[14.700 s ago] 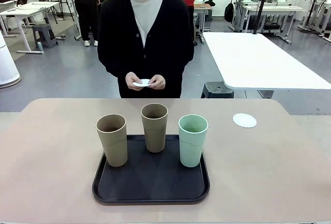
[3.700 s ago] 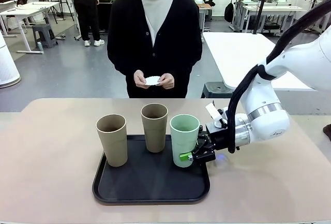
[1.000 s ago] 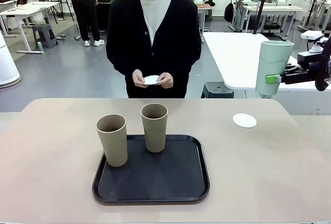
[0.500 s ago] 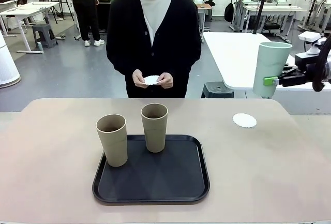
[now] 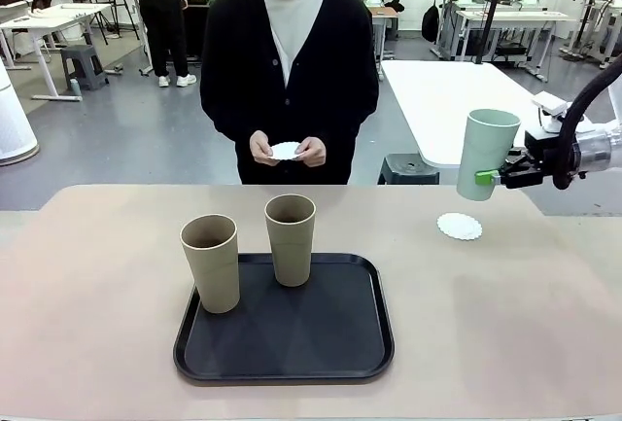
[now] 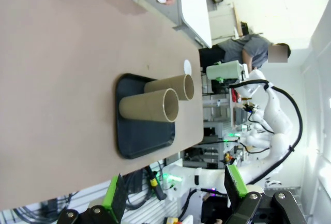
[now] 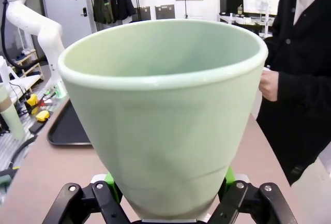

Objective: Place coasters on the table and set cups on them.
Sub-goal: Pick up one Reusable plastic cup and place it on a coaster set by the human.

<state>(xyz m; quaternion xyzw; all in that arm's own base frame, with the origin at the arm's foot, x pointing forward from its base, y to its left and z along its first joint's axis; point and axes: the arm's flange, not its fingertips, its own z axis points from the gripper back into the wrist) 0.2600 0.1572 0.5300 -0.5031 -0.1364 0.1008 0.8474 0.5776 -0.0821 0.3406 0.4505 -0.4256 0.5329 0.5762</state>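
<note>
- The mint green cup (image 5: pixel 486 154) stands upright in the air, long axis vertical, open mouth up and narrow base down.
- The right gripper (image 5: pixel 488 176) comes in from the right edge and is clamped on the cup low on its wall, near the base, with a green pad on either side.
- In the right wrist view the cup's rim faces the camera and the inside looks empty.
- The cup hangs clear of the table (image 5: pixel 97 295), over its far right part.
- One white coaster (image 5: pixel 459 226) lies flat on the table just below the cup's base and slightly to its left. From the front I cannot tell whether the cup is straight above it or a little behind.
- Two tan cups, left (image 5: pixel 211 263) and right (image 5: pixel 291 239), stand upright, mouths up, on the far half of the black tray (image 5: pixel 292 333). They are near each other but apart.
- The tray's right half is bare.
- The person at the far side holds a white coaster (image 5: pixel 283 151) in both hands at waist height.
- The left gripper (image 6: pixel 173 188) is spread wide with nothing between its fingers, back from the table's edge.
- The tabletop is matte beige with rounded corners.
- Behind it are a grey floor, a white rectangular table (image 5: pixel 466 100) to the right with a dark stool (image 5: pixel 406 168) beneath it, and more tables farther off.
</note>
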